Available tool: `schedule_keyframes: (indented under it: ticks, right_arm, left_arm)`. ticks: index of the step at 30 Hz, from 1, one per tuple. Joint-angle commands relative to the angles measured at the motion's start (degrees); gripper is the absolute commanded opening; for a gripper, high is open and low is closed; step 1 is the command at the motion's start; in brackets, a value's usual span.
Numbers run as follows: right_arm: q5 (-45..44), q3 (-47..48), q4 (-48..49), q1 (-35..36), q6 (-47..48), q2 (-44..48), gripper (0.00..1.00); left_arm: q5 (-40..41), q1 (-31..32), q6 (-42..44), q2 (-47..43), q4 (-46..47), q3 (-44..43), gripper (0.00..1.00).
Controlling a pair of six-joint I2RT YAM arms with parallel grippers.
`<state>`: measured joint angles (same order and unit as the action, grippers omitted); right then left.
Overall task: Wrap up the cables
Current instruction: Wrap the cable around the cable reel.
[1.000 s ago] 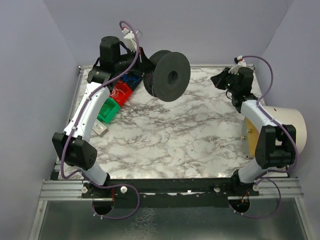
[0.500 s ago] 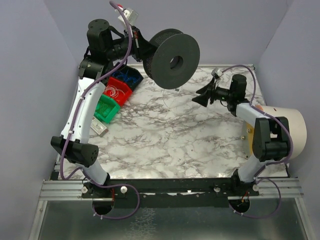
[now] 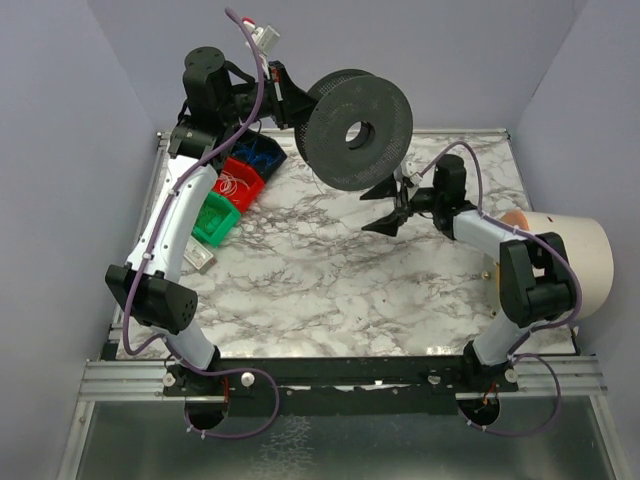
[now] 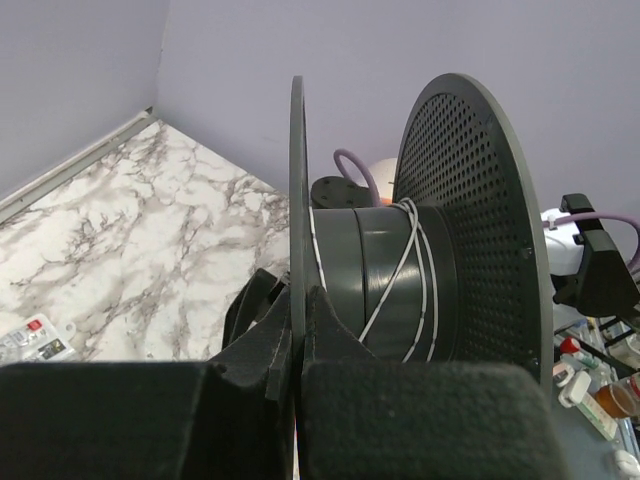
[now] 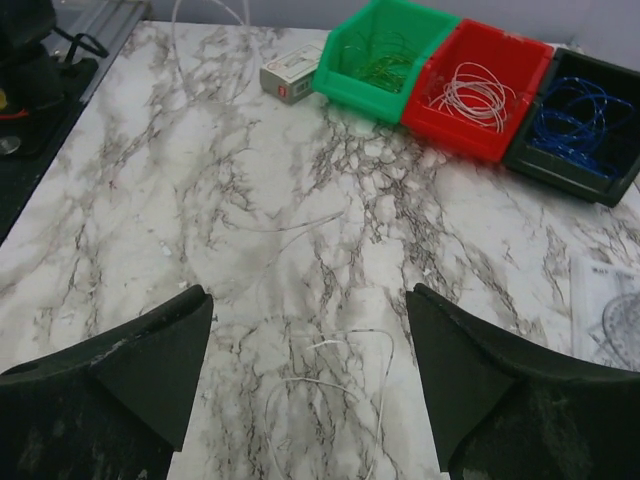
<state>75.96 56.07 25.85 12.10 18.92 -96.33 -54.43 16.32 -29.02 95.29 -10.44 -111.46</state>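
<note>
A big black two-flanged spool (image 3: 358,128) hangs in the air over the back of the table. My left gripper (image 3: 288,98) is shut on its left flange (image 4: 297,200), which sits pinched between the pads. A thin white cable (image 4: 415,268) makes a few turns round the dark hub. My right gripper (image 3: 380,208) stands open just below the spool, well above the marble. In the right wrist view a loose loop of white cable (image 5: 383,372) hangs in the air between and just ahead of the open gripper (image 5: 308,300).
Green (image 3: 215,220), red (image 3: 240,185) and dark blue (image 3: 262,155) bins of wire line the left side, with a small white box (image 3: 198,258) in front of them. A large white roll (image 3: 565,250) stands at the right edge. Walls close in on three sides.
The left arm has lifted the spool and carried it to the right. The right gripper has opened and swung left and down under the spool.
</note>
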Motion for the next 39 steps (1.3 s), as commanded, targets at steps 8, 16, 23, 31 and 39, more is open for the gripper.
schedule_keyframes:
  ticks: [8, 16, 23, 31, 39]
  right_arm:
    - [16.12, 21.79, -90.59, 4.86, 85.71, -9.09, 0.98]
    - [20.37, 31.20, -109.86, 5.57, 95.94, -19.66, 1.00]
    - [17.50, 32.05, -109.85, 5.86, 93.24, -21.31, 0.96]
    - [10.42, 39.36, -104.14, 8.82, 72.81, -22.44, 1.00]
    - [-7.82, 14.65, -40.57, 12.25, 20.79, -7.14, 0.99]
  left_arm:
    - [-2.32, 0.38, -5.23, -2.37, 7.74, 1.89, 0.00]
    - [-1.30, 0.38, -5.14, -3.03, 7.82, 2.42, 0.00]
    - [1.51, 0.38, -2.66, -3.11, 4.93, 2.56, 0.00]
    - [6.43, 0.38, 2.17, -3.00, -0.54, 2.66, 0.00]
    - [8.16, 0.38, 2.87, -2.93, -1.61, 3.13, 0.00]
